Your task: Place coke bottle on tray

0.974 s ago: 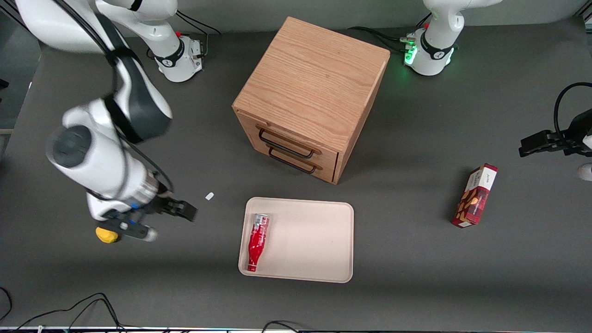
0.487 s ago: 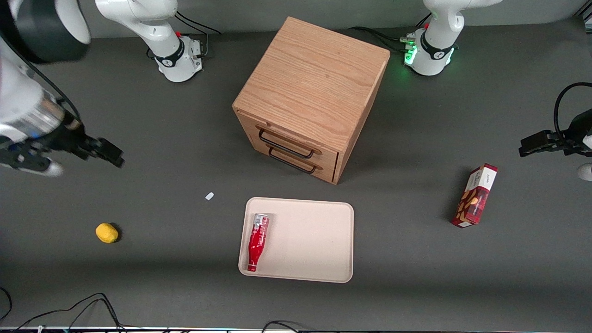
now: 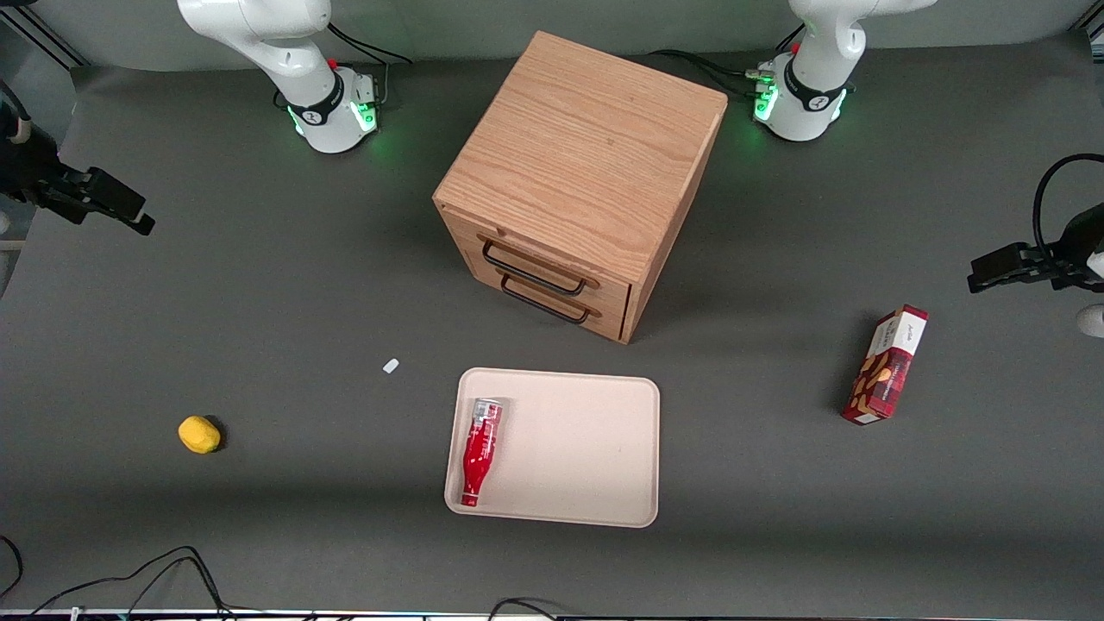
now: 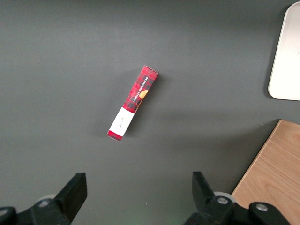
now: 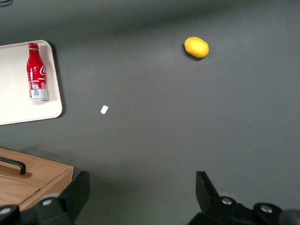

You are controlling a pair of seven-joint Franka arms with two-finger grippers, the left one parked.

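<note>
The red coke bottle [image 3: 479, 450] lies on its side in the pale beige-pink tray [image 3: 586, 448], close to the tray's rim on the working arm's side, cap nearest the front camera. It also shows in the right wrist view [image 5: 36, 72], lying in the tray [image 5: 18, 98]. My gripper [image 3: 110, 207] is open and empty, raised high at the working arm's end of the table, well away from the tray and the bottle. In the right wrist view the gripper [image 5: 140, 190] has bare table between its fingers.
A wooden two-drawer cabinet [image 3: 582, 177] stands farther from the front camera than the tray. A yellow lemon-like object [image 3: 199, 434] and a small white scrap [image 3: 391, 366] lie toward the working arm's end. A red snack box [image 3: 886, 365] lies toward the parked arm's end.
My gripper has pulled up and away from beside the yellow object to the working arm's end of the table, farther from the camera. The bottle stays lying in the tray.
</note>
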